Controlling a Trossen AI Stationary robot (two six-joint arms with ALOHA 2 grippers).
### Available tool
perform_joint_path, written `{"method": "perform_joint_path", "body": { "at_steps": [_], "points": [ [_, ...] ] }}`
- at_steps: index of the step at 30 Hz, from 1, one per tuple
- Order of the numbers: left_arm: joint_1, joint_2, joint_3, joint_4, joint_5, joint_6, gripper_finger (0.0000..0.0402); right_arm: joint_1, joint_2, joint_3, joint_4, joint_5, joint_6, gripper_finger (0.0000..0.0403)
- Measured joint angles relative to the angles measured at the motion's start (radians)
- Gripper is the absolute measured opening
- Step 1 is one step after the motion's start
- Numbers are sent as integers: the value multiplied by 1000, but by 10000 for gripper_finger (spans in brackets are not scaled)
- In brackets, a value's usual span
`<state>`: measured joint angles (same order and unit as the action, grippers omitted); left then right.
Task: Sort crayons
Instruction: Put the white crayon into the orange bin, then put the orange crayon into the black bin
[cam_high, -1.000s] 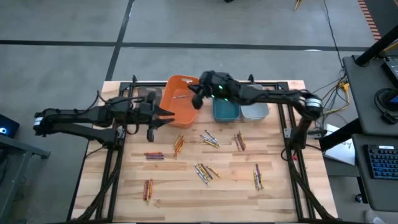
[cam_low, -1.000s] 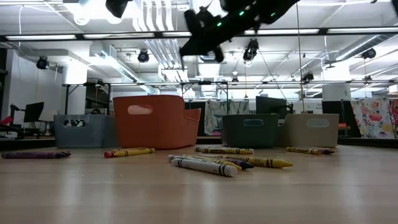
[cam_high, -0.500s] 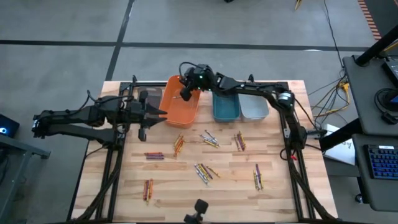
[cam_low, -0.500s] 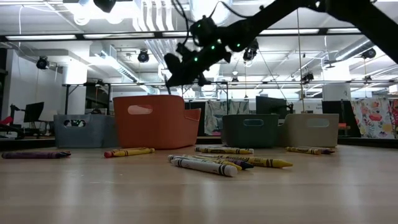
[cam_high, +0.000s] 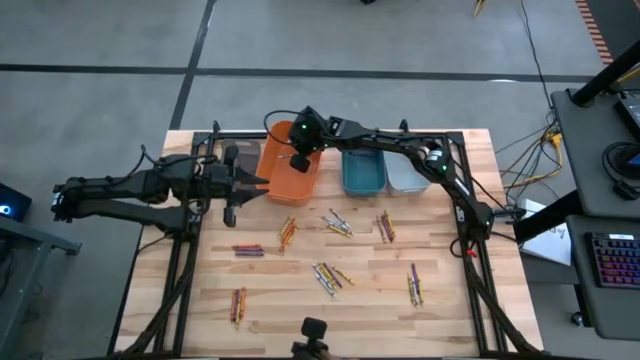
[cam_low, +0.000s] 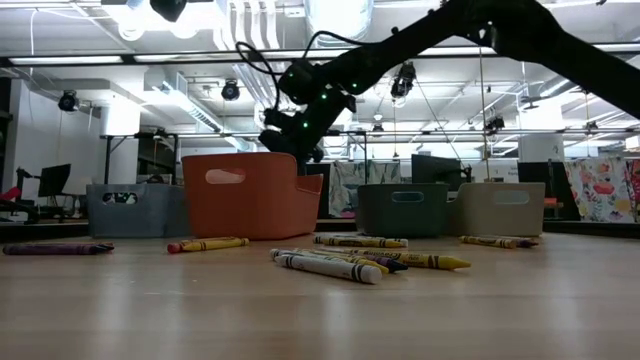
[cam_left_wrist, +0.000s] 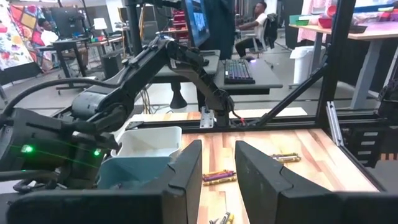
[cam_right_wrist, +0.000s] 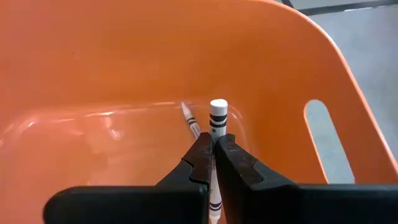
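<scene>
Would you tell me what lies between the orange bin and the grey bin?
The teal bin sits between the orange bin and the grey bin, as the high view shows.

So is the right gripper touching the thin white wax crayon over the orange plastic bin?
Touching. The right wrist view shows the right gripper shut on the white crayon, above the orange bin.

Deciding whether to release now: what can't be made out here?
- High view: the right pincer hides the crayon it grips.
- Right wrist view: its fingers cover that crayon midway.
- Low view: the orange bin wall hides its contents.
</scene>
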<state>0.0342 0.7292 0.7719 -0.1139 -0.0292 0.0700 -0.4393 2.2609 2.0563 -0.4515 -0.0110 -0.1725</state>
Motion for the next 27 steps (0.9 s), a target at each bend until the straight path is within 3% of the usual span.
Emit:
{"method": "perform_joint_path", "body": {
  "at_steps": [11,27],
  "points": [
    [0,4,0,-8,-14,0,79,0,0,-1,-10,-71,-10,15],
    [0,5,0,-7,-14,-23,79,5,-12,-3,-13,-85,16,99]
  ]
}}
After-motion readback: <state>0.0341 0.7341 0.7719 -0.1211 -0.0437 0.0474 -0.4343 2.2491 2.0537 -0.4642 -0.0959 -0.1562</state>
